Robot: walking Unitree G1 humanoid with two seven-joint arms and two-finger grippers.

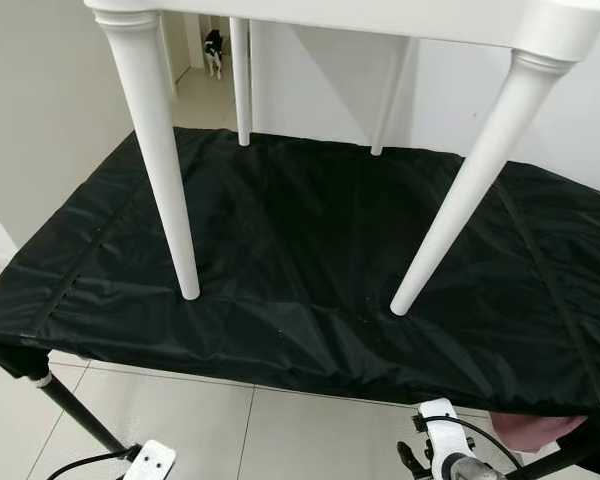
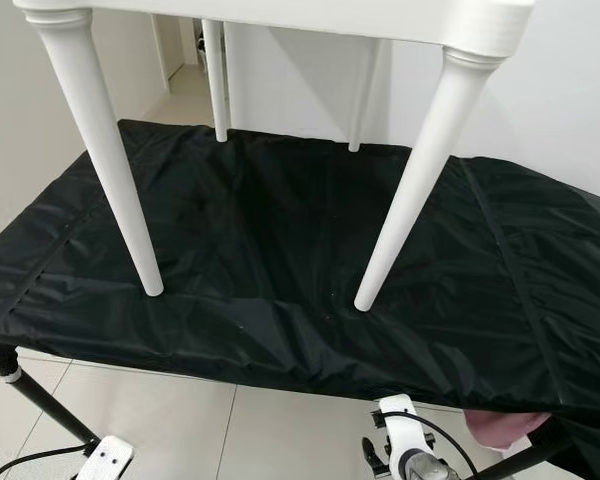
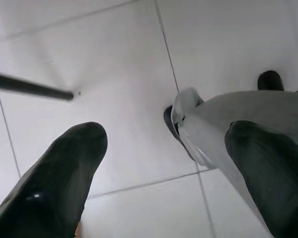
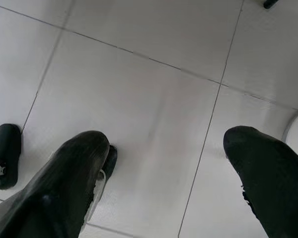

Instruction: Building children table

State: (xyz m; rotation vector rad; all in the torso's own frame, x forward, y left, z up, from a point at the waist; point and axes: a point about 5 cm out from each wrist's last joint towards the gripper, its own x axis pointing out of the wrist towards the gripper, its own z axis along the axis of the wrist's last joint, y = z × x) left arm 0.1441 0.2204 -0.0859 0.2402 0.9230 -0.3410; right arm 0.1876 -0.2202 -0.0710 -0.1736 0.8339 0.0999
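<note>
A white children's table stands upright on a work table covered in black cloth. All of its white legs are attached: the front left leg, the front right leg and two rear legs. Both my arms hang low below the work table's front edge, the left arm and the right arm. The left gripper is open over the tiled floor and holds nothing. The right gripper is also open over the floor tiles, with nothing between its fingers.
The work table rests on thin black legs. A pink object pokes out under the cloth at the front right. A black and white animal stands in the doorway at the back left. White walls close in behind and to the left.
</note>
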